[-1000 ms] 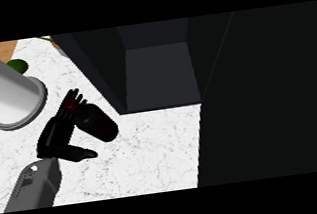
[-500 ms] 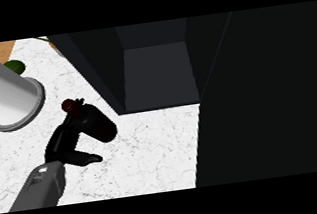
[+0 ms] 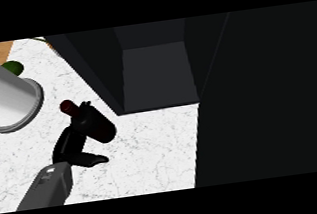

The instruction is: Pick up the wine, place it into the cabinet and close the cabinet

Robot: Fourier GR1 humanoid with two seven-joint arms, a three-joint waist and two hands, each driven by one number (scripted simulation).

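White marbled desk [image 3: 152, 145] carries an open dark cabinet [image 3: 155, 74] at its far edge. Near its left edge, the left hand [image 3: 76, 140] reaches its open fingers behind the dark red wine bottle [image 3: 88, 120], beside a grey metal cylinder [image 3: 0, 99].

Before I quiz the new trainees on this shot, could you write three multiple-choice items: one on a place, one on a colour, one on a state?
1. Where does the wine bottle lie?
A. inside the cabinet
B. on the counter, left of the cabinet
C. on the wooden floor

2. What colour is the counter?
A. white, marbled
B. green
C. red

3. How is the cabinet?
A. closed
B. open
C. lying on its side

Answers: 1 B, the bottle sits on the white top beside the cabinet's wall, next to the left hand. 2 A, pale with grey veins. 3 B, its dark inside shows.
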